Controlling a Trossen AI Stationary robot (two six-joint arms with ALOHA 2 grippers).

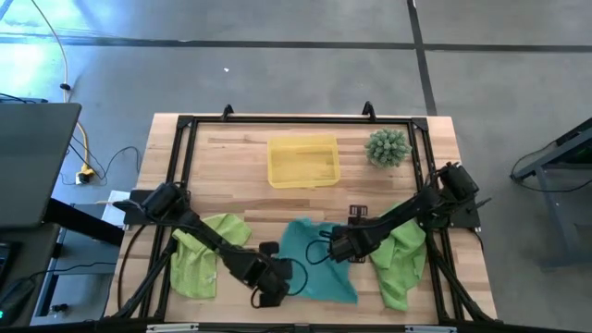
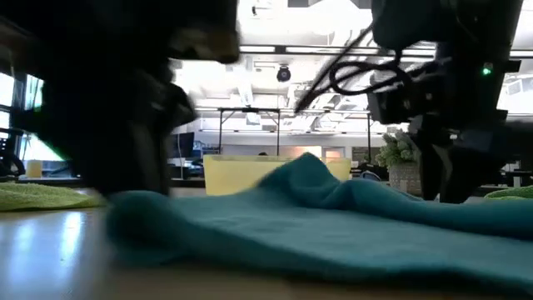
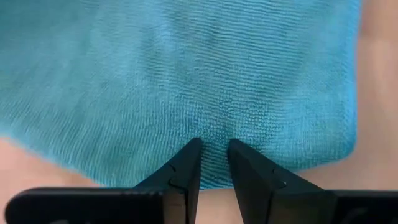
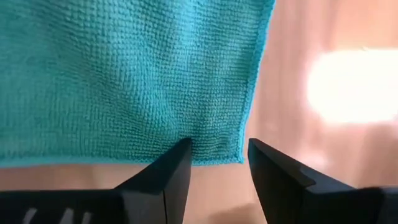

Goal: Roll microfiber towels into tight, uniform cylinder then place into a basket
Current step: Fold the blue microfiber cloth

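High view showed the teal towel loosely spread and rumpled on the counter, near the basket, with the left gripper and right gripper at opposite edges. Fingers on both were parted, nothing clamped. Judged, rolling was not yet begun; an edge needed pinching first.

The teal towel is soft cloth with a fine looped, ribbed weave, matt, with a stitched hem along its edge. Either side of it lie two lime-green towels of the same fuzzy matt cloth. Beyond the teal towel sits the basket, translucent yellow plastic, smooth and slightly glossy. The tabletop is pale planked wood with a smooth, faintly shiny finish. The fingers look like smooth matt black plastic.
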